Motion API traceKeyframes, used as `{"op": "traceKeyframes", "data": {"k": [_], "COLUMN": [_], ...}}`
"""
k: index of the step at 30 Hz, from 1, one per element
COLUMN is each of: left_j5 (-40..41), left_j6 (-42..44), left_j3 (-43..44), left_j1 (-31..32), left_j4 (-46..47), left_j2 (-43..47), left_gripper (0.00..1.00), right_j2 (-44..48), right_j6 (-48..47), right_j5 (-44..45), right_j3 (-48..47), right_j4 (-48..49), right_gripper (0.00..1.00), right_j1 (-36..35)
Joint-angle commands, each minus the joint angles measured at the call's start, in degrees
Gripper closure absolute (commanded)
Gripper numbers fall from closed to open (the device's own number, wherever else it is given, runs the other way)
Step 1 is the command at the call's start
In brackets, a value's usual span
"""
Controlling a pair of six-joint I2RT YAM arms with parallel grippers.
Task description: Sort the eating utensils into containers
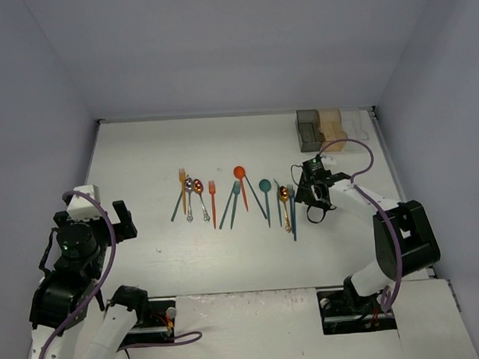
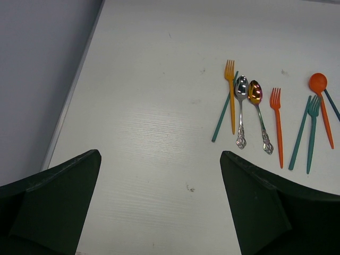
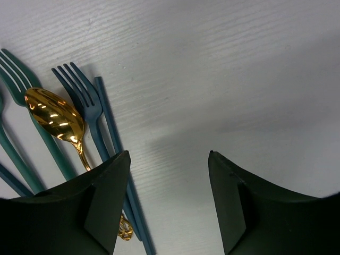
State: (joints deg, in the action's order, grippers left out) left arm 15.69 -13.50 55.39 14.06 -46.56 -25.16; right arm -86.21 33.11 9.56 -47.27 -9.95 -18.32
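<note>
The eating utensils lie in a row across the mid-table: an orange fork [image 1: 183,190], metal spoons [image 1: 194,197], an orange spoon [image 1: 239,175], a teal spoon [image 1: 264,188] and a gold spoon [image 1: 284,197]. The containers stand at the back right: dark grey [image 1: 309,129], orange-tan [image 1: 332,126] and clear [image 1: 355,125]. My right gripper [image 3: 169,159] hangs open low over bare table. Its left finger is beside a blue-grey chopstick [image 3: 109,119] and over the handles of the blue-grey fork [image 3: 87,109] and gold spoon [image 3: 53,119]. My left gripper [image 2: 159,159] is open and holds nothing, left of the row.
The table's left edge and wall [image 2: 69,101] run close to my left gripper. A teal chopstick [image 2: 220,119], silver spoon [image 2: 241,106] and orange fork [image 2: 276,117] lie ahead of it to the right. Walls enclose the table on three sides.
</note>
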Motion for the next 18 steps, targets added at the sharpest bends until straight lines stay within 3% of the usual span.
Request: {"op": "traceKeyframes", "data": {"k": [1, 11, 18], "left_j5": [-1.0, -1.4, -1.8], "left_j6": [-1.2, -1.5, -1.7], "left_j3": [-0.2, -0.3, -0.2], "left_j1": [-0.3, -0.3, -0.3], "left_j4": [2.1, 2.1, 2.1], "left_j2": [-0.9, -1.0, -1.1], "left_gripper": [0.06, 0.06, 0.06], "right_j2": [-1.2, -4.9, -4.0], "right_j6": [-0.7, -2.2, -2.4], "right_j5": [-0.5, -2.1, -1.9], "right_j3": [-1.1, -2.3, -2.5], "right_j4": [1.8, 2.8, 3.2], "right_gripper": [0.48, 0.59, 0.61], "right_j1": [-1.1, -3.4, -3.8]}}
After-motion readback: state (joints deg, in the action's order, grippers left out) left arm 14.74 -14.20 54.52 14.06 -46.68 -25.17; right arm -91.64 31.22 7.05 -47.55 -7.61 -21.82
